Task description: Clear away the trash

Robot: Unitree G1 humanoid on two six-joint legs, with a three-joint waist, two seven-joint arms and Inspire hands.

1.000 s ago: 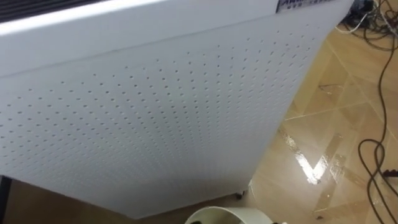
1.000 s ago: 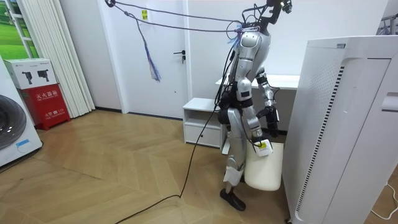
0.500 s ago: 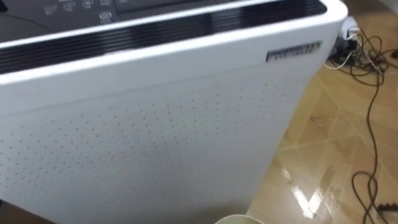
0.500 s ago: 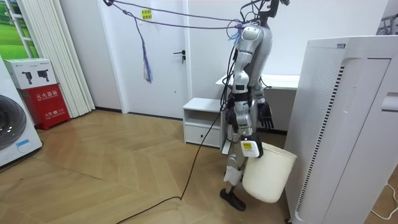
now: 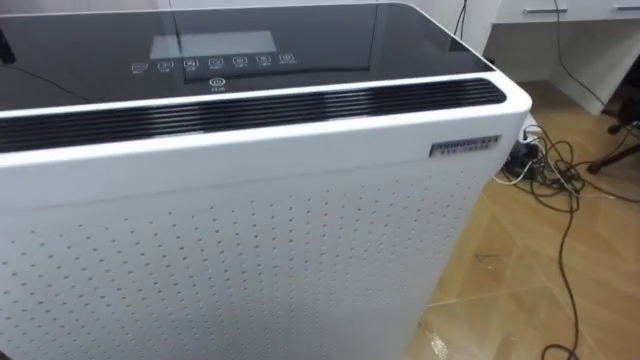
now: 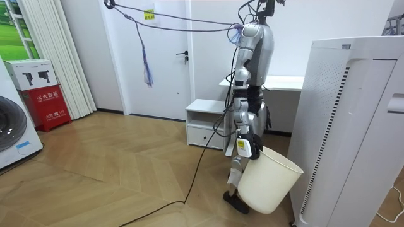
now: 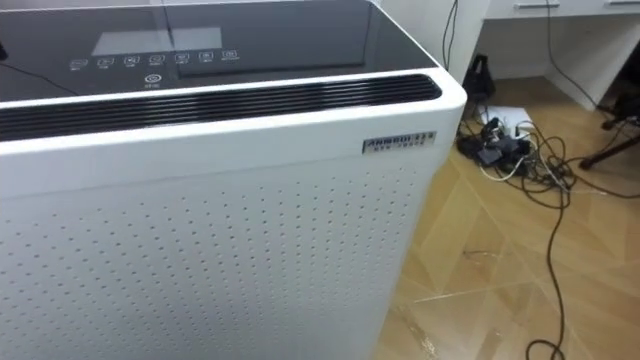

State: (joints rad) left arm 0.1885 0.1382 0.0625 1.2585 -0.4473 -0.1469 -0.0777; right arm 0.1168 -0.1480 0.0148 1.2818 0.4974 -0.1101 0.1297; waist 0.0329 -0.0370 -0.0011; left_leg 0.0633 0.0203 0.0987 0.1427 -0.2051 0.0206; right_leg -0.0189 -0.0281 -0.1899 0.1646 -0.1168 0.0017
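Room view: the cream waste bin (image 6: 268, 183) (plain, round, open-topped) is tilted.

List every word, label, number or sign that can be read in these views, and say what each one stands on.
Nameplate on the front of the white appliance: print too blurred to read.
Control panel on its dark top: small symbols, unreadable.
Red cabinet: white characters, too small to read.
Yellow tag hanging overhead: unreadable.
No text here reads clearly enough to quote.
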